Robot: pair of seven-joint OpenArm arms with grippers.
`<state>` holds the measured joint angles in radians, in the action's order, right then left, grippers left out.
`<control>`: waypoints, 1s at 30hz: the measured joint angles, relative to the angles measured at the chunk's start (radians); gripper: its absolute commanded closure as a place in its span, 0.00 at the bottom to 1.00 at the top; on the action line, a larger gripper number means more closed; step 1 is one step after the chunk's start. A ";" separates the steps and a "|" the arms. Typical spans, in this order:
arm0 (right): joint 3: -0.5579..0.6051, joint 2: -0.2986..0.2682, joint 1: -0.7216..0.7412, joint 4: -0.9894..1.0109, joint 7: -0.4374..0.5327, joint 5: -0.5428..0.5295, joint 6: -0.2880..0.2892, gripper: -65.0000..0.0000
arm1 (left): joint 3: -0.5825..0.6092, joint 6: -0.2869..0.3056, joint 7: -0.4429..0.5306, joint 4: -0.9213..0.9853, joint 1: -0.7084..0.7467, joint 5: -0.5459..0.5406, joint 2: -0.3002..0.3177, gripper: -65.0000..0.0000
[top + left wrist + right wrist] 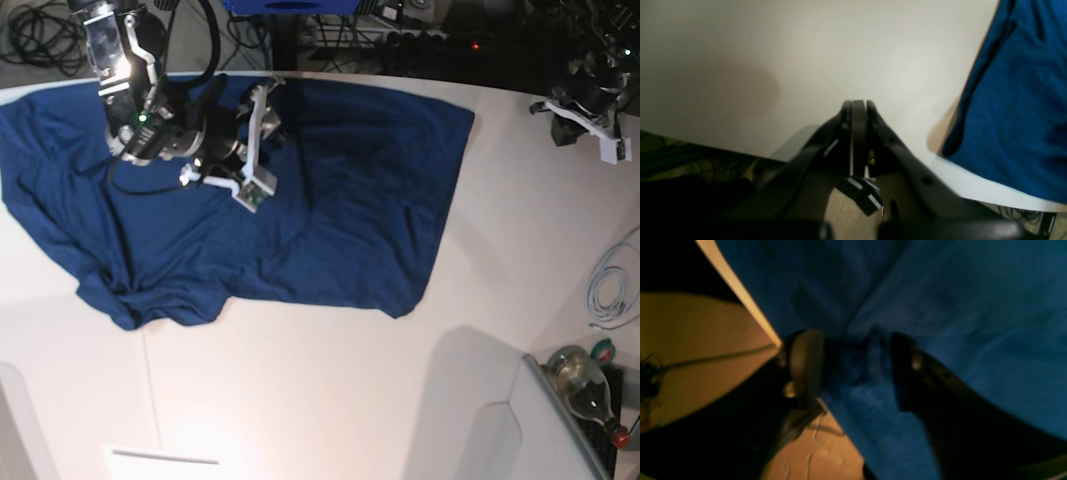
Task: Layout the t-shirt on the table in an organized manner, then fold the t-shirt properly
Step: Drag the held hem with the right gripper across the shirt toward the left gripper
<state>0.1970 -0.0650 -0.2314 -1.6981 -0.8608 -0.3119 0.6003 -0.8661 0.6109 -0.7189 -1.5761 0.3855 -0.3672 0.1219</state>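
Two claws, right claw [857, 370] spread wide over bunched t-shirt [330, 200], left claw [858, 105] closed, empty above table [773, 66].

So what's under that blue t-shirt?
The white table lies under the t-shirt, showing bare in front of it and to its right. Whatever else sits beneath the cloth is covered. The right gripper hangs above it, jaws apart.
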 measured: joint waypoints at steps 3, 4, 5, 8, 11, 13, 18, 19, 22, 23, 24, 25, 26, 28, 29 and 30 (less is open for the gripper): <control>-0.053 0.015 0.044 -0.023 0.003 -0.013 0.000 0.38 | -0.060 0.044 -0.003 0.002 0.007 0.001 0.001 1.00; -0.097 0.030 0.074 0.004 0.011 -0.018 -0.001 0.38 | -0.078 0.066 0.000 0.013 0.007 0.000 0.001 1.00; -0.131 0.041 0.106 0.047 0.011 -0.011 -0.026 0.38 | -0.098 0.082 0.000 0.031 0.003 0.000 0.000 1.00; -0.187 0.046 0.192 0.190 0.018 0.000 -0.098 0.38 | -0.153 0.082 -0.003 0.088 -0.005 0.000 -0.002 1.00; -0.186 0.047 0.218 0.303 0.107 0.000 -0.123 0.38 | -0.199 0.079 -0.004 0.132 0.000 0.002 0.001 1.00; -0.175 0.036 0.217 0.341 0.141 -0.006 -0.124 0.38 | -0.214 0.079 -0.003 0.150 -0.002 0.006 0.001 1.00; -0.179 0.018 0.225 0.400 0.151 0.000 -0.158 0.38 | -0.228 0.079 -0.003 0.154 -0.001 0.008 0.003 1.00; -0.180 0.017 0.227 0.408 0.154 0.001 -0.159 0.38 | -0.228 0.079 -0.003 0.154 -0.001 0.008 0.003 1.00; -0.177 0.022 0.228 0.414 0.185 -0.003 -0.158 0.43 | -0.225 0.079 -0.003 0.154 -0.002 0.008 0.004 1.00; -0.177 0.021 0.228 0.414 0.196 -0.004 -0.159 0.50 | -0.225 0.079 -0.003 0.154 -0.003 0.009 0.003 1.00; -0.177 0.017 0.231 0.414 0.196 -0.003 -0.159 0.61 | -0.225 0.079 -0.003 0.154 -0.003 0.008 0.003 1.00; -0.177 0.013 0.231 0.414 0.196 -0.003 -0.159 0.73 | -0.225 0.079 -0.003 0.154 -0.003 0.008 0.003 1.00; -0.177 0.010 0.231 0.415 0.196 -0.003 -0.159 0.85 | -0.225 0.079 -0.003 0.154 -0.003 0.008 0.003 1.00; -0.178 0.009 0.230 0.418 0.195 -0.002 -0.159 1.00 | -0.225 0.079 -0.003 0.154 -0.003 0.009 0.002 1.00; -0.178 0.010 0.230 0.418 0.195 -0.002 -0.159 1.00 | -0.225 0.079 -0.003 0.154 -0.003 0.009 0.001 1.00; -0.177 0.010 0.231 0.418 0.194 -0.002 -0.159 0.97 | -0.224 0.079 -0.003 0.154 -0.003 0.008 0.001 1.00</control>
<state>0.0196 -0.0547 -0.0006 -1.2797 -0.6666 -0.3141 0.4412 -1.0904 0.6899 -0.7216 -1.4216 0.3820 -0.3588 0.1226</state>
